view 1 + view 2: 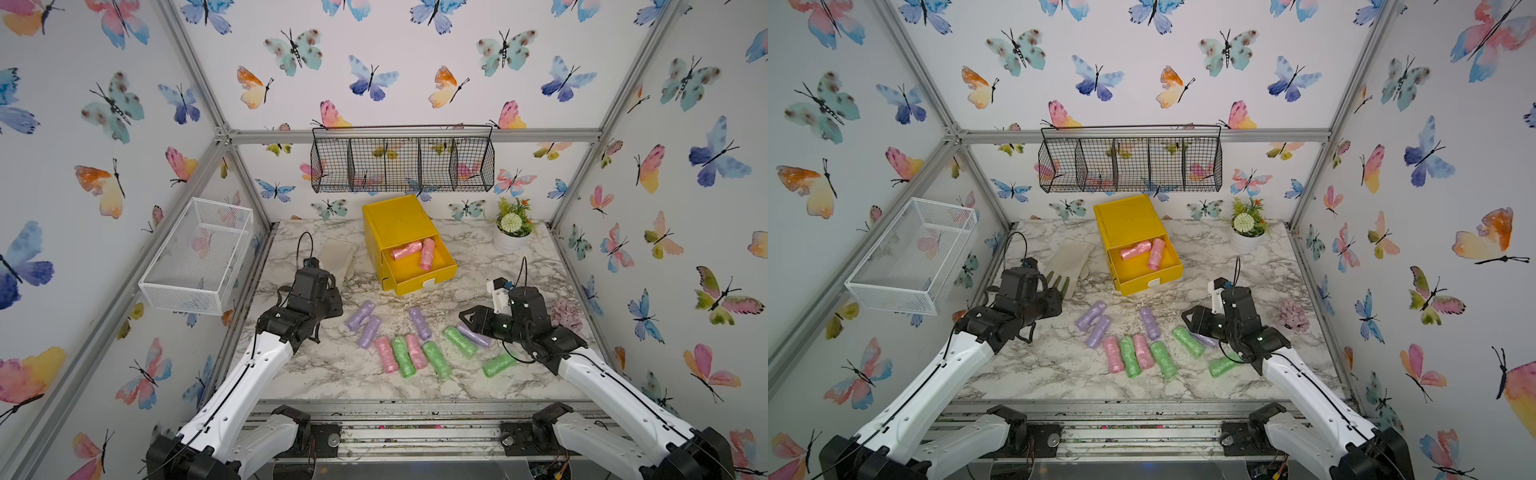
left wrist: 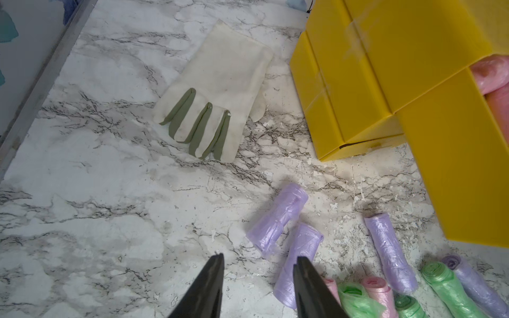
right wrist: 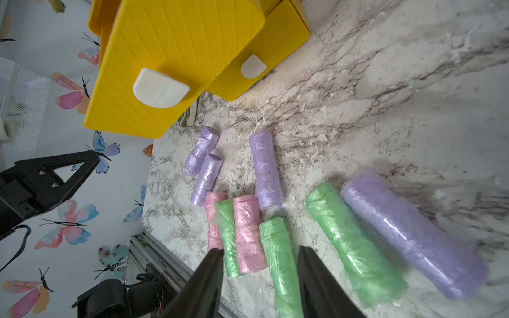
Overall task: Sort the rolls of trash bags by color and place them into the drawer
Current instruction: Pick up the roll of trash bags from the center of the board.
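Rolls of trash bags: short cylinders of crinkly, glossy plastic film.
- Two pink rolls (image 1: 406,250) are lying in the pulled-out top drawer (image 1: 409,270) of the yellow chest (image 1: 395,224). The chest is a boxy unit of ribbed plastic with white tab handles (image 3: 161,88), sitting at the back middle of the table (image 1: 478,266).
- Ten more are lying loose in front of it: four purple rolls (image 1: 360,315), four green rolls (image 1: 403,356) and a pink pair (image 1: 386,354) wedged among the green ones.

Left gripper (image 2: 259,260): the black tapered fingers are standing partly apart and gripping nothing. It is hovering over bare marble just beside the two leftmost purple rolls. The arm is reaching in from the near rail with the wrist bent downward.

Right gripper (image 3: 261,249): the fingers are likewise standing partly apart and empty, with a green roll showing on the table beyond the gap. In both top views it is pointing toward the table's middle, above the rightmost purple and green rolls.

The table is showing a white-grey marble print, flaking in front of the chest. A pale glove (image 2: 220,82) with green finger sides is lying flat to the left of the chest. A potted plant (image 1: 513,228) is standing at the back right. The booth is aluminium-framed and papered with butterflies. A black wire basket (image 1: 402,160) is hanging on the back wall and a white mesh basket (image 1: 199,253) on the left wall.
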